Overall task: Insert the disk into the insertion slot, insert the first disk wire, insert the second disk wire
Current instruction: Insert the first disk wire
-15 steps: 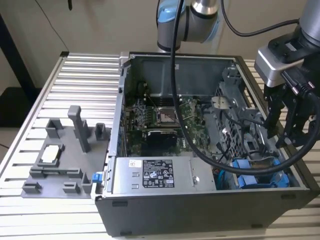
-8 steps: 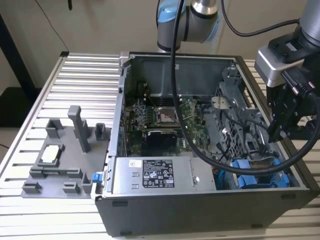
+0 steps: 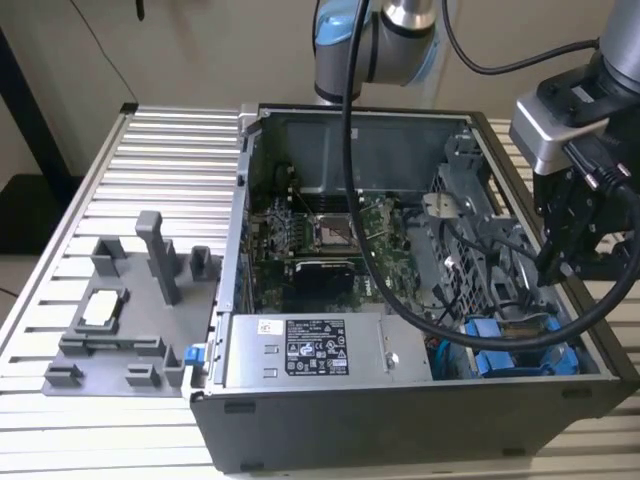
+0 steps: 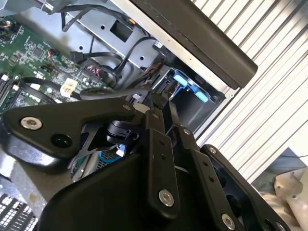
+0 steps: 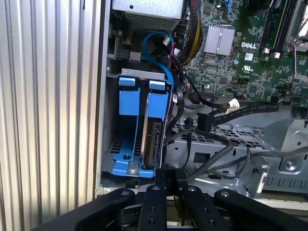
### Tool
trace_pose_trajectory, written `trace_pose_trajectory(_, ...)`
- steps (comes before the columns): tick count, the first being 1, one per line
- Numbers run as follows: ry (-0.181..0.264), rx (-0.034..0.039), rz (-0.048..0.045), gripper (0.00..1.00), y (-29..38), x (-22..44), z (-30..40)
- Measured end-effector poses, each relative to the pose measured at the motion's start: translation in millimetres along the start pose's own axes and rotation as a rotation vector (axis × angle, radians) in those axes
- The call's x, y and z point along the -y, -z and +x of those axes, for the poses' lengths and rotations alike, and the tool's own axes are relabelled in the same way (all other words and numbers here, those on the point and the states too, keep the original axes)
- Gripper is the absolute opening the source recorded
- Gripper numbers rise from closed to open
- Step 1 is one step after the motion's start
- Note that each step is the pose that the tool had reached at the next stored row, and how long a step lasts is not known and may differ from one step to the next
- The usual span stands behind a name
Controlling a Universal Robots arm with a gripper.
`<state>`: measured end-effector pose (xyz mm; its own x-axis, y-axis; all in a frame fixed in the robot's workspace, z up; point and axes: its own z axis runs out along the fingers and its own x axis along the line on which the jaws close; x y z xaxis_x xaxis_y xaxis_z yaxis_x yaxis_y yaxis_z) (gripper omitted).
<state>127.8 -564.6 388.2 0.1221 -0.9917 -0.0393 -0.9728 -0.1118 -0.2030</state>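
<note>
You'll find the disk (image 5: 155,142) standing on edge inside the insertion slot (image 5: 109,120), the grey sheet-metal bay in a corner of the case. Its bright blue carrier (image 5: 158,103) hugs it, and the tabbed end is in plain sight. A blue wire (image 5: 161,53) loops down along the carrier's edge; you can't tell whether it is plugged in. A black wire (image 5: 202,120) ends in a connector just beside the disk, not touching it.

Found the disk (image 5: 153,139) seated on edge in the insertion slot (image 5: 137,72) beside a second blue carrier (image 5: 129,101), a blue cable (image 5: 161,57) curving close by, black wires (image 5: 211,144) draped across the grey metal cage (image 5: 240,139) next to the green motherboard (image 5: 250,67), and the gripper (image 5: 169,174) just off the disk's exposed end.
</note>
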Motion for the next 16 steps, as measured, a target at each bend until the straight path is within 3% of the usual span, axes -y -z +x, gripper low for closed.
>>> trace_pose_trajectory(3, -0.001, -0.005, -0.0061, 0.19, -0.4, 0.8, 1.3)
trace_pose_trajectory(16, -0.01, -0.0103, -0.0252, 0.19, -2.9, 3.1, 11.8)
